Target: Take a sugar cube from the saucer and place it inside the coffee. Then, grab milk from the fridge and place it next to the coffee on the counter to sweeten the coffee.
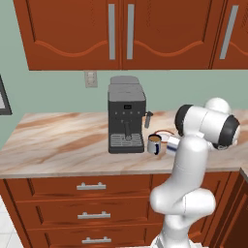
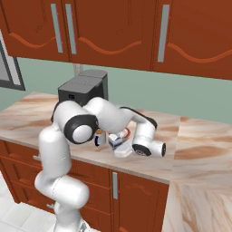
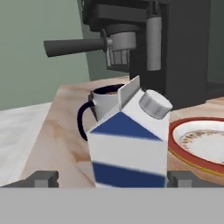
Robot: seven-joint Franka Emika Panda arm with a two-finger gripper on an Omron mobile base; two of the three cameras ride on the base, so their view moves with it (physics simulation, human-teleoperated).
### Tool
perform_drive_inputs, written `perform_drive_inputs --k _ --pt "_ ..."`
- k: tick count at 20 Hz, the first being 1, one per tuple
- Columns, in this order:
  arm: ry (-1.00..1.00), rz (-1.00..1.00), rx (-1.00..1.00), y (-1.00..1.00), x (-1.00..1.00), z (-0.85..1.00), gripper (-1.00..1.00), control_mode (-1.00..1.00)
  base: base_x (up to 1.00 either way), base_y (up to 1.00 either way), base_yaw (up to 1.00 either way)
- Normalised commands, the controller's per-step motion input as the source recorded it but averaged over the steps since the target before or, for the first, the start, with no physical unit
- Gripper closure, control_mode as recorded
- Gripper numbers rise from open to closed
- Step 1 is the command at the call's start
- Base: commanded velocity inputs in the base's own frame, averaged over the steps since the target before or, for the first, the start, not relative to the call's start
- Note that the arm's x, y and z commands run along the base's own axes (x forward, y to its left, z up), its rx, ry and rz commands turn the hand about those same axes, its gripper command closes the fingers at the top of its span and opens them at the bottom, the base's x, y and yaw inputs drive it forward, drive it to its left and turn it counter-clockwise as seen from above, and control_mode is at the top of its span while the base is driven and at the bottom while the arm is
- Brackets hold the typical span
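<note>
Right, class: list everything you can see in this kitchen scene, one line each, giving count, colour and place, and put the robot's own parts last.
Gable-top milk carton: one, white with dark blue bands and a grey cap, standing on the counter right in front of the mug, between the open fingertips.
Coffee mug: one, white with a dark blue handle, just right of the espresso machine.
Round saucer: one, white with a red rim, beside the carton.
Espresso machine: one, black and grey, at the back of the counter.
Marbled stone counter: one, beige and brown.
Wooden drawers: reddish-brown, silver handles, under the counter.
Wall cabinets: reddish-brown, above.
Robot arm: one, white.
Gripper: one, dark tips, open either side of the carton.
</note>
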Motion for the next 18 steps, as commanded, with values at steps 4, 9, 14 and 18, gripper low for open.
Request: perform_drive_inputs --k 4,9,14,18 --pt "-0.14 0.00 0.00 -0.03 -0.80 0.10 -1.00 -1.00 0.00 0.00 0.00" --pt "-0.18 -0.03 0.00 -0.06 -0.73 0.17 -1.00 -1.00 0.00 0.00 0.00" --pt "-0.28 -0.07 -0.03 0.01 -0.75 0.35 -1.00 -1.00 0.00 0.00 0.00" --pt "-0.44 -0.01 -0.16 0.33 -0.77 0.72 -1.00 -1.00 0.00 0.00 0.00"
